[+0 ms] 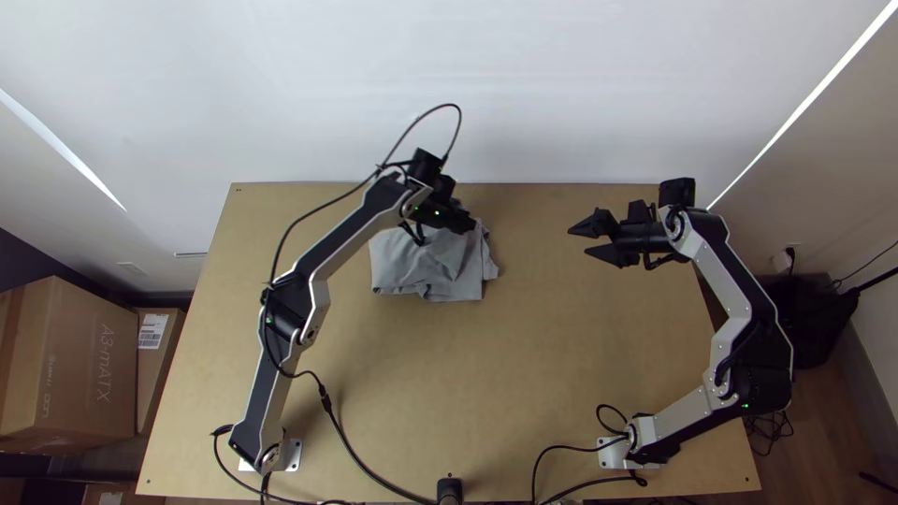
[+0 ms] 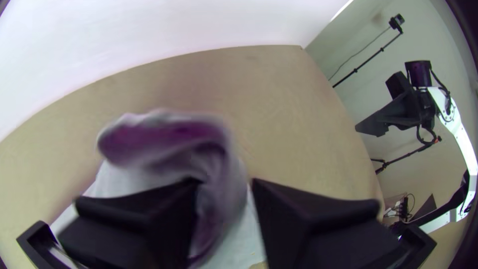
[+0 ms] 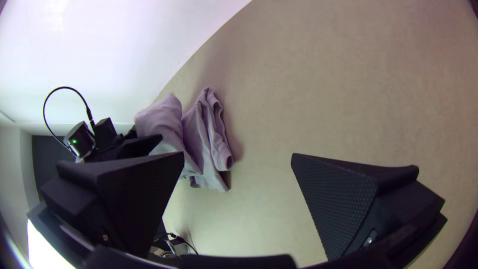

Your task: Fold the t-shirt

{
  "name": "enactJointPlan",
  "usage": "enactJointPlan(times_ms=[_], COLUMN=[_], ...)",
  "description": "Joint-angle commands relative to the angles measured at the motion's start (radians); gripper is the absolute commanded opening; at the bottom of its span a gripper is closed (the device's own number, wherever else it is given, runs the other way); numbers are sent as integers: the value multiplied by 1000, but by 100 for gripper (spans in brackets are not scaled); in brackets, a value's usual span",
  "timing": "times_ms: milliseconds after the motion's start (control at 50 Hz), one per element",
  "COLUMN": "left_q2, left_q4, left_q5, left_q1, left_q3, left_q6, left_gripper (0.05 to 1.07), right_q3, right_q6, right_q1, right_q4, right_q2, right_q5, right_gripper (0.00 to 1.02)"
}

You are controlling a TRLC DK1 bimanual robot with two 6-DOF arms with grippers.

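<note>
T-shirt (image 1: 430,271), grey, folded and partly bunched, lying on the far half of the table (image 1: 524,393), a little left of its middle. Its long axis runs from left to right, roughly parallel to the table's far edge. The end toward the table's left edge is fairly straight; the opposite end, toward the table's right edge, is uneven, with stacked layers and a small corner jutting out. The side toward the table's near edge is nearly level, with a slight notch. From where I stand, the cloth's top surface shows slanting creases.

Left gripper (image 1: 468,223), directed toward the table's right edge, is well above the table at the T-shirt's far side, near the uneven end. In the left wrist view its fingers are about half apart, with a raised, curled fold of cloth between them; I cannot tell whether they press on it. The left arm (image 1: 346,245) slants over the table's left part from the near left corner.

Right gripper (image 1: 580,240), over the right part of the table's far half, is directed toward the table's left edge, its fingers spread wide with nothing between them.

Open room is broadest between the T-shirt and the table's near edge. Bare surface also separates the uneven end from the right gripper. The strip along the table's far edge is narrower, bounded by a white wall (image 1: 561,84). Cardboard boxes (image 1: 84,365) stand beyond the table's left edge.
</note>
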Motion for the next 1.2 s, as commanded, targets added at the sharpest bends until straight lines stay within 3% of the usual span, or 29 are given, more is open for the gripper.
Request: enactJointPlan(times_ms=[0,260,560,860,1100,1180], left_q2=[5,-193,-412,-633,-784,-830], left_q4=[32,-3,-149,-134,-112,-112], left_q5=[-1,-4,-20,-104,-136,-136], left_q1=[-38,48,252,390,469,504], left_q3=[38,-12,-109,-364,-520,-555], left_q6=[-22,-17,62,121,145,156], left_gripper=[103,103,103,103,103,103], right_q3=[-53,-31,174,360,553,615], right_q6=[7,56,139,114,97,107], right_q1=[37,155,347,585,663,669], right_q4=[37,180,210,223,224,224], right_q2=[-33,37,222,335,502,564], right_q5=[28,61,89,91,92,160], right_gripper=[99,99,99,99,99,99])
